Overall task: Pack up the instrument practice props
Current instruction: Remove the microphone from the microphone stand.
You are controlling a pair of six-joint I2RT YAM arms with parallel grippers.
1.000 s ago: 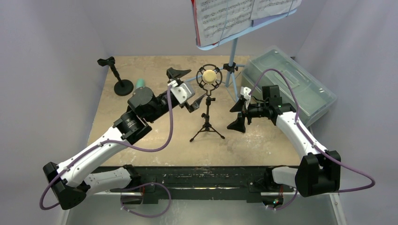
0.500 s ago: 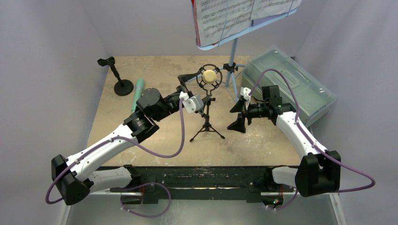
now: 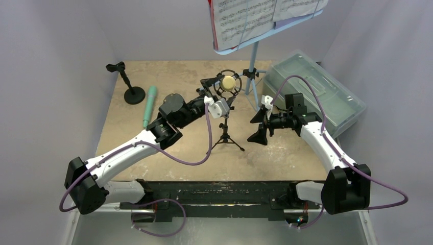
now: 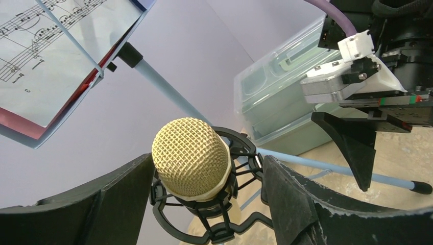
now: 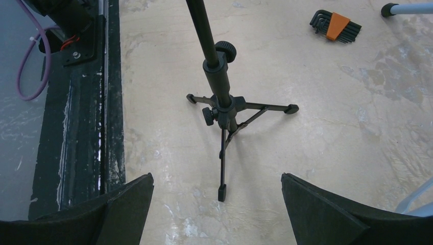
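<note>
The left hand (image 4: 208, 158) reaches in at the top of the black tripod stand (image 5: 224, 109), which stands upright in the middle of the counter (image 3: 168, 71). Its two fingers (image 4: 107, 204) stand apart on either side of the beige microphone (image 4: 190, 153). The microphone sits in a black ring cradle (image 4: 246, 149). The finger edges lie right against that cradle, but I cannot tell whether they press on it.

The right hand (image 3: 254, 127) hangs above the counter just right of the tripod. Its fingers are spread wide and hold nothing.

A teal microphone (image 3: 149, 104) lies flat on the counter to the left, near the round-base pole (image 3: 134, 94) at the back left. The light-blue music rack (image 3: 254, 56) stands behind the tripod, carrying white music sheets (image 3: 245, 20). A translucent plastic box (image 3: 327, 97) sits closed at the right edge. A folded set of hex keys (image 5: 337, 23) lies on the counter beyond the tripod's feet.
</note>
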